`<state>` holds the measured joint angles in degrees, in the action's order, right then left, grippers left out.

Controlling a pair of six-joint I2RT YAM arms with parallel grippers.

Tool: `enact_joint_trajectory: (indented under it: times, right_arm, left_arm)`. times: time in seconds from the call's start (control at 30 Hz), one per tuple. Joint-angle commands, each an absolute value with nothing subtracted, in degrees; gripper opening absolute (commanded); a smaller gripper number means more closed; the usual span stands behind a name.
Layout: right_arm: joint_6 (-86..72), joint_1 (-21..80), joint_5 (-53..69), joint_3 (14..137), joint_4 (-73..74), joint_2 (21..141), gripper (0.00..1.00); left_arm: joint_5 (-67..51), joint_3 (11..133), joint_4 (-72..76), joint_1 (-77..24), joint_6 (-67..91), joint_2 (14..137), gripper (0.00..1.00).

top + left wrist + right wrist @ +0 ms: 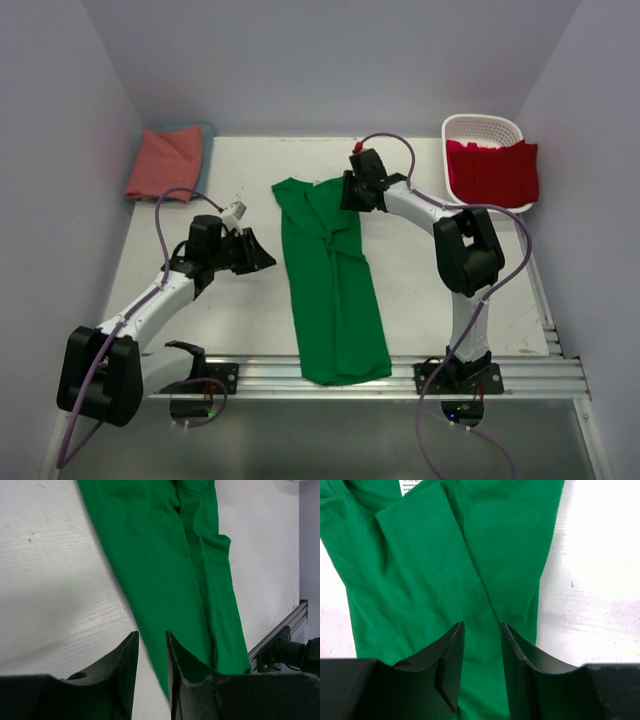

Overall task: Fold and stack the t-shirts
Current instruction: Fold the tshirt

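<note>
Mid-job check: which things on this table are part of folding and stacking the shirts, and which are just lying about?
Job:
green t-shirt, folded lengthwise mid-table
salmon-pink t-shirt, folded far left, atop teal-blue t-shirt
red t-shirt, far right

Just lying about:
white lattice basket, with the red one draped over it
aluminium rail at the near edge

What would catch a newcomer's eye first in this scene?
The bright green t-shirt, folded into a long strip down the middle of the table, stands out most. The left gripper sits just off its left edge and the right gripper is over its far end, both with jaws apart. A red t-shirt drapes over a white basket at the far right corner.
</note>
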<state>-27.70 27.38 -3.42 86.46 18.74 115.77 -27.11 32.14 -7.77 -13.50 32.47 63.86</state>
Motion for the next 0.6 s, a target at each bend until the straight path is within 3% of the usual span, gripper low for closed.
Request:
enact_joint_trajectory:
  times: [0.0,0.47,0.57]
  right_arm:
    - [-29.5,27.5,-1.1,85.4,18.2,116.2,0.40]
    - [-31.9,27.5,-0.2,79.5,14.8,116.8,0.40]
    - [-32.1,27.5,1.1,80.1,14.5,117.6,0.34]
  left_arm:
    - [-28.7,35.0,-1.0,-15.3,33.6,65.4,0.33]
    - [-27.2,36.0,1.1,-15.7,33.8,67.3,0.37]
    - [-26.7,35.9,0.8,-15.8,33.7,67.1,0.37]
